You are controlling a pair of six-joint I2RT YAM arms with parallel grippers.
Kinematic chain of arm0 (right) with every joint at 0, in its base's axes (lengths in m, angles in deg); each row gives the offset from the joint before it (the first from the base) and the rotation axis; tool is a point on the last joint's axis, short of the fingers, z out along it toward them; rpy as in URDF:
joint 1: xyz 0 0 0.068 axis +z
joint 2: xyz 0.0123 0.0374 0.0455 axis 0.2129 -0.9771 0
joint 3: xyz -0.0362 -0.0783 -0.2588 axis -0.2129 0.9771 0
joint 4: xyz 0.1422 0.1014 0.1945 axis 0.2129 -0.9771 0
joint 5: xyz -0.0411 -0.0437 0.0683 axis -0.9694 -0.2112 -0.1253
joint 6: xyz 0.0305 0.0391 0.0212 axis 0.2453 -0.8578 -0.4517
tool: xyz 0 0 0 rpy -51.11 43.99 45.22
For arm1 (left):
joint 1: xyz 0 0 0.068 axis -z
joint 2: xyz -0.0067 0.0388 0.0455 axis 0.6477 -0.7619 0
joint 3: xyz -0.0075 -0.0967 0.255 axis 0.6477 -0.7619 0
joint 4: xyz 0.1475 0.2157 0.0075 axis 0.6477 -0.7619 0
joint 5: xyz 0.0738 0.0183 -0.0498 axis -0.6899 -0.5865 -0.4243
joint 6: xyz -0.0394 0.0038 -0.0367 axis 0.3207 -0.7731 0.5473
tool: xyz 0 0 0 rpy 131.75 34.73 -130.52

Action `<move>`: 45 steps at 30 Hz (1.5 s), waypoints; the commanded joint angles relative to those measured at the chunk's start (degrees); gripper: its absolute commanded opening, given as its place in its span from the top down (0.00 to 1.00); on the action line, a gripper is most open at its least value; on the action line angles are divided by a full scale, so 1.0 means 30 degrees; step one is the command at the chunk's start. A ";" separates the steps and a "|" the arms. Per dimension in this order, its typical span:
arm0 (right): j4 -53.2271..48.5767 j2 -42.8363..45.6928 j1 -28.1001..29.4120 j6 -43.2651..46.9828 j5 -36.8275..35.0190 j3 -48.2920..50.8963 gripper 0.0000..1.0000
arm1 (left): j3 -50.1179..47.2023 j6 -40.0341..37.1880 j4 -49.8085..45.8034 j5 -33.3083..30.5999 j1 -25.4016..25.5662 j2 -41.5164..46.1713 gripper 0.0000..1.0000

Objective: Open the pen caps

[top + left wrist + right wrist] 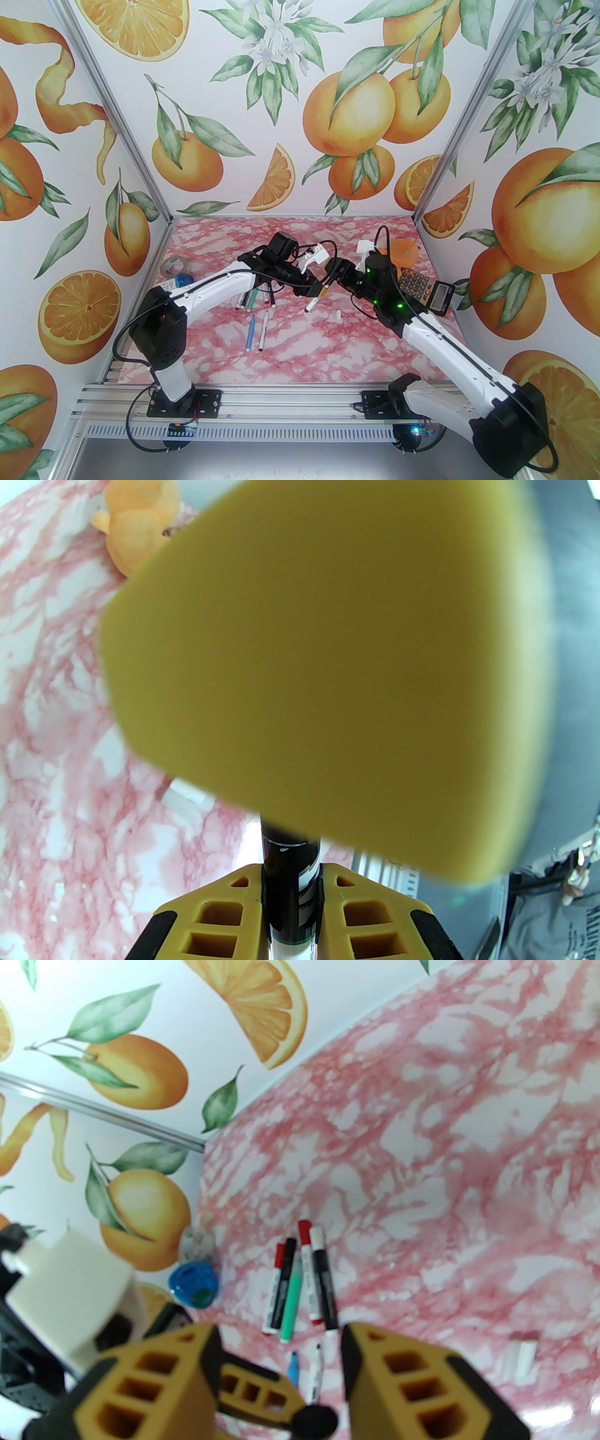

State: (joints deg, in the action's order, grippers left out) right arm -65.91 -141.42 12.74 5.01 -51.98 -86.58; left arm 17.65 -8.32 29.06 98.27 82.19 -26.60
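My left gripper (316, 291) (290, 869) is shut on a pen (312, 303) (290, 892), a dark barrel with white print, held over the middle of the table. My right gripper (330, 276) (281, 1330) faces it; its jaws stand apart on either side of the pen's black end (318, 1419). One of its yellow fingers (328, 667) blurs across the left wrist view and hides the pen's far end. A loose white pen cap (338, 315) (522, 1358) lies on the table. Several capped pens (253, 297) (300, 1283) lie bunched at the left, with a blue pen (251, 333) and a white pen (263, 330) nearer.
A calculator (424, 288) and an orange soft toy (404, 253) (136, 531) sit at the back right by the right arm. At the left wall lie a tape roll (172, 266) and a blue round thing (183, 281) (194, 1283). Walls close in on three sides.
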 commanded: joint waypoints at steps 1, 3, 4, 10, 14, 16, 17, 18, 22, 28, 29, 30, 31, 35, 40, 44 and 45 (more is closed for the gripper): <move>0.0719 -0.0348 -0.0071 -0.0158 0.0512 0.0262 0.54 | -0.0234 -0.0260 0.0776 0.0496 0.0128 0.0994 0.82; 0.0747 -0.0451 -0.0060 -0.0198 0.0572 0.0306 0.55 | -0.0262 -0.0289 0.0768 0.0479 0.0125 0.1026 0.82; 0.0803 -0.0483 -0.0075 -0.0244 0.0623 0.0320 0.57 | -0.0236 -0.0304 0.0754 0.0494 0.0147 0.1026 0.82; 0.0981 -0.0633 -0.0056 -0.0297 0.0962 0.0263 0.61 | -0.0184 -0.0317 0.0664 0.0450 0.0159 0.0941 0.82; 0.1246 -0.0957 0.0016 -0.0451 0.1457 0.0306 0.67 | -0.0206 -0.0289 0.0651 0.0112 0.0304 0.0793 0.82; 0.1303 -0.0899 0.0082 -0.0506 0.1422 0.0452 0.70 | -0.0206 -0.0289 0.0585 0.0026 0.0329 0.0707 0.82; 0.1334 -0.0846 0.0071 -0.0505 0.1394 0.0493 0.70 | -0.0206 -0.0264 0.0577 0.0011 0.0363 0.0675 0.82; 0.1306 -0.0810 0.0082 -0.0509 0.1407 0.0547 0.71 | -0.0162 -0.0262 0.0573 -0.0011 0.0374 0.0645 0.82; 0.1262 -0.0636 0.0106 -0.0513 0.1422 0.0698 0.74 | -0.0147 -0.0318 0.0505 -0.0182 0.0431 0.0615 0.82; 0.0928 -0.0412 0.0109 -0.0392 0.1218 0.0731 0.81 | -0.0118 -0.0422 0.0359 -0.0333 0.0424 0.0619 0.82; 0.0896 -0.0429 0.0111 -0.0407 0.1217 0.0731 0.82 | -0.0114 -0.0436 0.0308 -0.0327 0.0415 0.0615 0.82; 0.0895 -0.0400 0.0110 -0.0392 0.1217 0.0703 0.84 | -0.0110 -0.0436 0.0306 -0.0397 0.0440 0.0590 0.82; 0.0879 -0.0370 0.0104 -0.0392 0.1217 0.0679 0.85 | -0.0118 -0.0436 0.0306 -0.0445 0.0443 0.0586 0.82; 0.0750 -0.0240 0.0104 -0.0356 0.1131 0.0573 0.89 | -0.0087 -0.0269 0.0349 -0.0445 0.0464 0.0454 0.82; 0.0880 0.0119 0.0101 -0.0588 0.0650 0.0497 0.91 | -0.0114 -0.0261 0.0371 -0.0123 0.0531 0.0278 0.66; 0.1085 0.0303 0.0113 -0.0802 0.0346 0.0352 0.91 | -0.0118 -0.0432 0.0317 0.0054 0.0753 0.0163 0.64; 0.1100 0.0331 0.0079 -0.0831 0.0311 0.0299 0.91 | -0.0089 -0.0464 0.0248 0.0032 0.0828 0.0118 0.64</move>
State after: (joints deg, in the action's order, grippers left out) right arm -63.62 -141.48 12.79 3.24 -49.38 -84.98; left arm 17.28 -8.36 29.87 97.31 83.85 -25.77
